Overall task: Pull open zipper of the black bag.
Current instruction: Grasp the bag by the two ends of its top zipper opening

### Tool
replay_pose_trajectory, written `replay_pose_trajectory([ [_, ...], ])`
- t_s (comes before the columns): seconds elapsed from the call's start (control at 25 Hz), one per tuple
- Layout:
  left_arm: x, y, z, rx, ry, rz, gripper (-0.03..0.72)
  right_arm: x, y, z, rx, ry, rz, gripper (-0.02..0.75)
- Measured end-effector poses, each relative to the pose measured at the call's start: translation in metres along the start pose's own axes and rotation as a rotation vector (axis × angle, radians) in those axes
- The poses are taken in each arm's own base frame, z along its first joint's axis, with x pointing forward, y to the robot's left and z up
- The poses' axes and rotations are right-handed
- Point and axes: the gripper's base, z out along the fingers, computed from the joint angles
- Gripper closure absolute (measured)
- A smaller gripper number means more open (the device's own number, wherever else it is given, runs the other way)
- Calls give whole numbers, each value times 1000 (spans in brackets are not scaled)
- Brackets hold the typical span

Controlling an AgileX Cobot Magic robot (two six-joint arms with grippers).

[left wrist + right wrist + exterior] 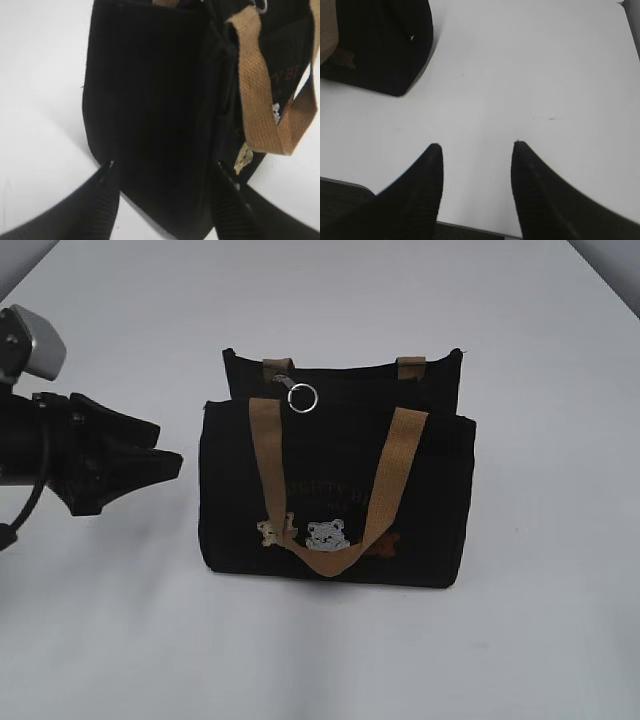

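- Exterior view showed the black bag (335, 495) upright at frame centre, the zipper (303, 397) ring near its top left.
- Left end effector (165, 172) stood wide, framing the bag's end, probably to steady it.
- Right end effector (476, 150) stood parted over bare surface (530, 75), holding nothing.

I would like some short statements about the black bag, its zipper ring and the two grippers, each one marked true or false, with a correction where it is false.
1. The black bag stands upright on the white table. True.
2. The silver ring of the zipper hangs near the bag's top edge, toward its left end in the exterior view. True.
3. The left gripper is clamped on the ring. False: its jaws stand apart in front of the bag's end wall, and the ring is not between them.
4. The right gripper holds a tan handle. False: its jaws are open over bare table, with nothing between them.
5. The front handle hangs down over the bear patches. True.
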Motion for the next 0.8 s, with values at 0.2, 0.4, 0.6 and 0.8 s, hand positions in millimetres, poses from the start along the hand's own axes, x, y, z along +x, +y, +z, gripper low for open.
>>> replay_pose_trajectory([
  [0.2, -1, -5, 7, 68, -48, 92, 232, -1, 3, 0, -37, -8, 19, 383],
  [0.4, 1, -17, 25, 132, -32, 209, 232, -6, 5, 7, -75, 42, 26, 383],
  [0.6, -7, -17, 53, 177, -24, 266, 252, -41, 10, 31, -218, 17, -100, 383],
  [0.8, -18, -9, 71, 162, -13, 253, 552, -86, 13, 92, -397, -67, -147, 383],
])
